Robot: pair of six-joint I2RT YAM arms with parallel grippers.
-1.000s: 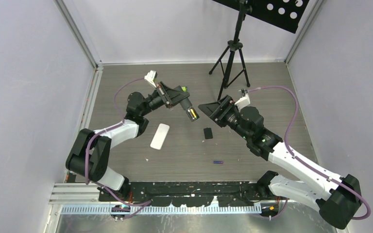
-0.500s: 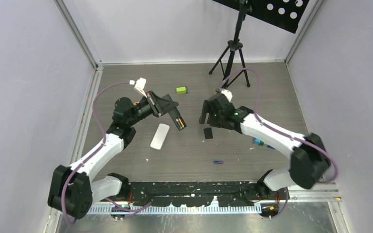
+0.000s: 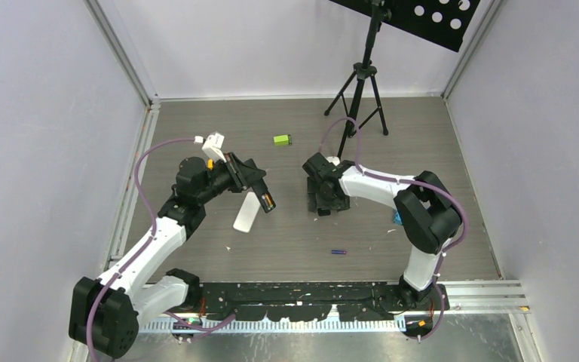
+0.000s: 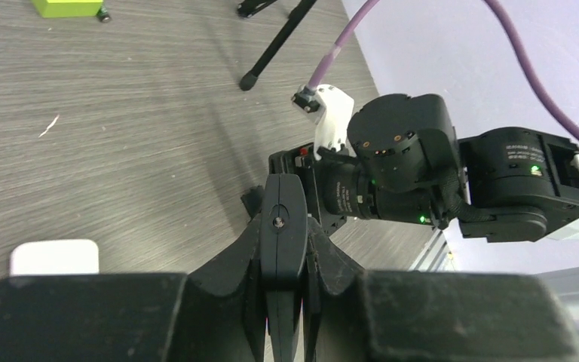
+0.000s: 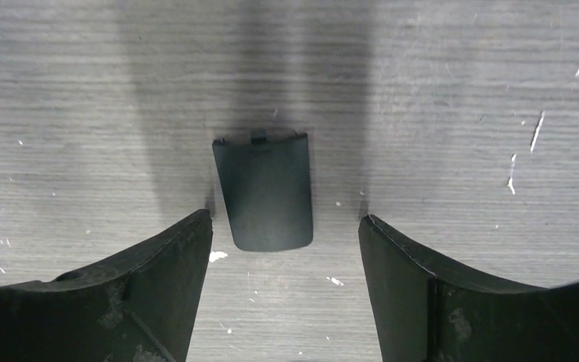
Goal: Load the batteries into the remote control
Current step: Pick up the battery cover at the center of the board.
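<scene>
Top external view: two arms at work over the table's centre.

- Left gripper (image 3: 252,181): clamped narrow on the black remote control (image 3: 264,197), which it holds tilted above the table, left of centre. The battery bay faces up and is uncovered, with a yellowish battery (image 3: 269,203) visible inside.
- Right gripper (image 5: 285,219): jaws wide and holding nothing, poised over the dark battery cover (image 5: 264,188), one finger on either side. The cover lies flat at the table's centre.
- Blue-purple battery (image 3: 338,252): loose on the table toward the near edge.
- White oblong device (image 3: 245,216): flat on the table, just beside the held remote.
- Green block (image 3: 282,139): toward the far edge.

Step in hand, as judged: picking up the cover to shut the bay. Whether the bay is fully loaded cannot be told.

Next move calls for lowering the jaws squarely, pinching the thin cover by its long edges, then lifting it without a slide.
</scene>
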